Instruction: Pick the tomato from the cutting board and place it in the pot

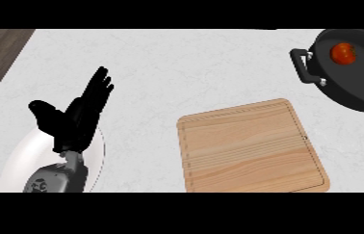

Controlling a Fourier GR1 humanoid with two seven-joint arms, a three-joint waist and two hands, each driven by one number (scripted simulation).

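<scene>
White plate (14,161) lower left, pale marbled counter (185,69)

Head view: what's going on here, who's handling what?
Nothing is being held right now. The tomato sits inside the black pot at the upper right, and the wooden cutting board has no tomato on it. The left hand rests open, fingers up, at the left above a white plate. The right hand is out of view.

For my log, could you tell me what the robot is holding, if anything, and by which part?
Nothing is held: the left hand is open and empty; the tomato lies in the pot; right hand unseen.
</scene>
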